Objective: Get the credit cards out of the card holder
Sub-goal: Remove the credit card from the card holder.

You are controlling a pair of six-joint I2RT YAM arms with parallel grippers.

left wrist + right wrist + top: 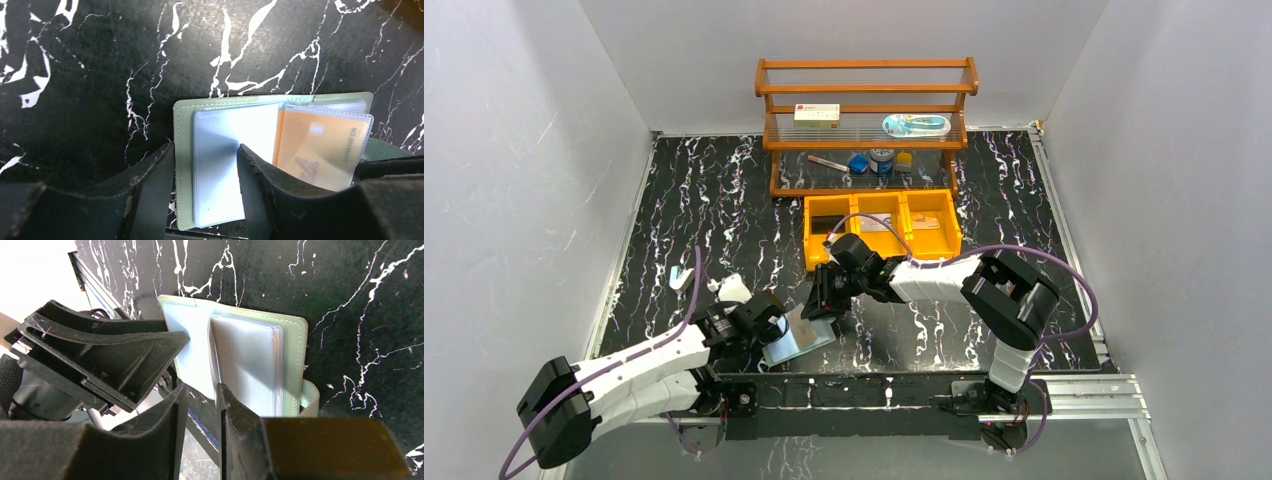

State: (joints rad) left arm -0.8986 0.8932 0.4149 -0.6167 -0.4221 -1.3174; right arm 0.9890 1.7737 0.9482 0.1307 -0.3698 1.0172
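Observation:
The card holder (184, 165), a sage-green wallet, lies open flat near the table's front edge (798, 342). An orange-tan credit card (320, 147) sits inside a clear sleeve on its right half. The pale blue pockets on the left half look empty. My left gripper (205, 150) is open and straddles that left half, one finger at the outer edge and the other on the pocket. My right gripper (201, 386) hovers at the stack of clear sleeves (247, 360). Its jaws stand slightly apart, the gap looks empty, and one fingertip (227, 395) touches a sleeve edge.
An orange three-compartment bin (882, 228) stands behind the arms. Beyond it a wooden rack (867, 120) holds a white box (816, 116) and small items. The metal front rail (894, 385) runs just beside the wallet. The left gripper's body (100, 355) crowds the right wrist view.

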